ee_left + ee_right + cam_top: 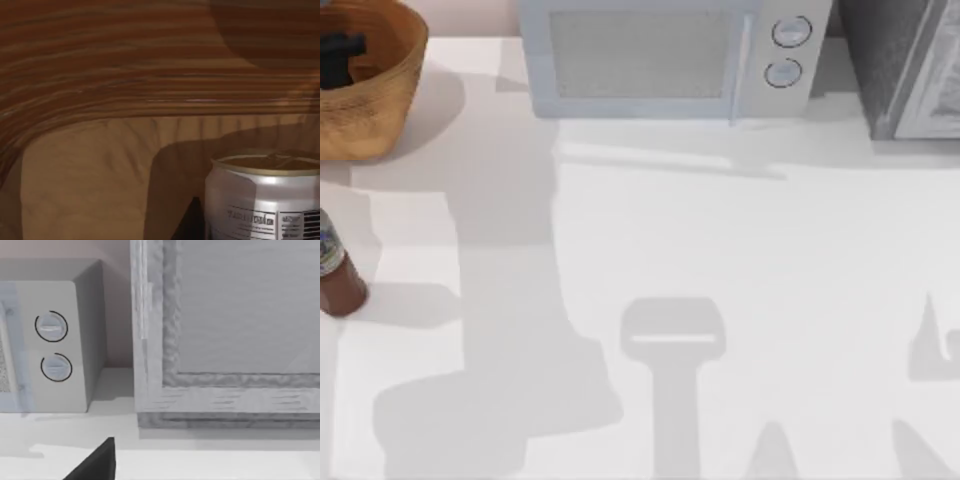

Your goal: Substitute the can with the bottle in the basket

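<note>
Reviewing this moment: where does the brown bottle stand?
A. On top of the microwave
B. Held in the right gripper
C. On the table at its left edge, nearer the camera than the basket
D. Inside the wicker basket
C: in the top view the bottle stands upright on the table at the left edge, apart from the basket; the can sits in the basket.

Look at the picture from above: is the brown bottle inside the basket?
No, the bottle stands on the table at its left edge, apart from the basket in the far left corner.
</note>
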Motion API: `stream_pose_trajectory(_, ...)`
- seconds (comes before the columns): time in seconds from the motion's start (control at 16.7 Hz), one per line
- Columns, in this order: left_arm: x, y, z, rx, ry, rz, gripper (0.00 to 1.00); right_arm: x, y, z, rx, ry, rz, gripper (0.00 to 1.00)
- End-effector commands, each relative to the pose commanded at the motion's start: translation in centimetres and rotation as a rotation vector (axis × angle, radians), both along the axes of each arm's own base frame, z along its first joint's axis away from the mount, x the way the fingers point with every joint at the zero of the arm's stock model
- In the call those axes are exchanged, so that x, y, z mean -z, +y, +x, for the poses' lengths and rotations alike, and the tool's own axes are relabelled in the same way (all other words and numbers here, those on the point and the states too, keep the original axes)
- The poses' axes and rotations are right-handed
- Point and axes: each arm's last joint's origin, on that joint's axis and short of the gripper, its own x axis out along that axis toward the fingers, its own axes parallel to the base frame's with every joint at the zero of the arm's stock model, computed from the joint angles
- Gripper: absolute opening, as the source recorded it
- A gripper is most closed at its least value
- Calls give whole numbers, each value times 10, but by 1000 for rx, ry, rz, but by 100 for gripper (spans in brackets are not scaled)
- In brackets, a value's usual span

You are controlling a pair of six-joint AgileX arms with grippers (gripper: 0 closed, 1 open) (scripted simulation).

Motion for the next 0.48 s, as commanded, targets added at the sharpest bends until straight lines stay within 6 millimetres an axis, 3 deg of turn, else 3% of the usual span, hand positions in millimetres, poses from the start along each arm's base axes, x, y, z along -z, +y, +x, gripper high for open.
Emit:
stream_pose_trajectory(0.24, 0, 0, 0, 0, 0, 0, 2, 0, 0, 0, 0, 0, 0, 100)
stream_pose_trajectory(0.48, 0, 0, 0, 0, 0, 0, 0, 0, 0, 0, 0, 0, 0, 100)
